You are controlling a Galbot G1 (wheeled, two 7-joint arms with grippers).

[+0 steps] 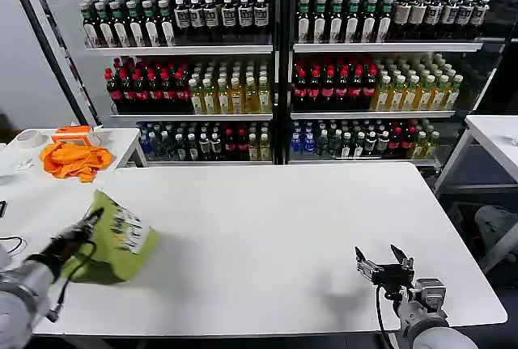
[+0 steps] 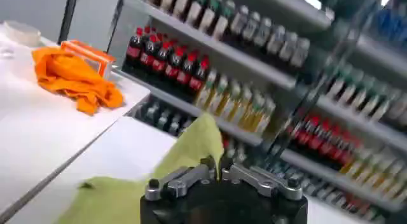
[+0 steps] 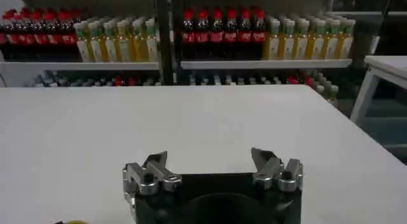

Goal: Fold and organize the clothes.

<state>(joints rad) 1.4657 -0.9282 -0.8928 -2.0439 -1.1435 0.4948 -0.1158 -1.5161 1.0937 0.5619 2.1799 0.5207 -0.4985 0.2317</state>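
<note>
The clothes are a lime yellow-green T-shirt (image 1: 121, 240), bunched and folded into a lump at the left of the white table (image 1: 275, 236), a white printed patch showing on top. My left gripper (image 1: 95, 217) is shut on an edge of the shirt and holds it lifted; in the left wrist view the cloth (image 2: 191, 149) rises from between the closed fingers of the left gripper (image 2: 217, 165). My right gripper (image 1: 380, 255) hovers open over the table's front right part, holding nothing. In its own wrist view the right gripper (image 3: 210, 160) has bare table between its fingers.
An orange cloth (image 1: 75, 159) and an orange box (image 1: 71, 134) lie on a second white table at the back left. Shelves of bottles (image 1: 275, 65) stand behind the table. Another white table (image 1: 495, 134) is at the right. A black cable (image 1: 10, 245) lies at the far left.
</note>
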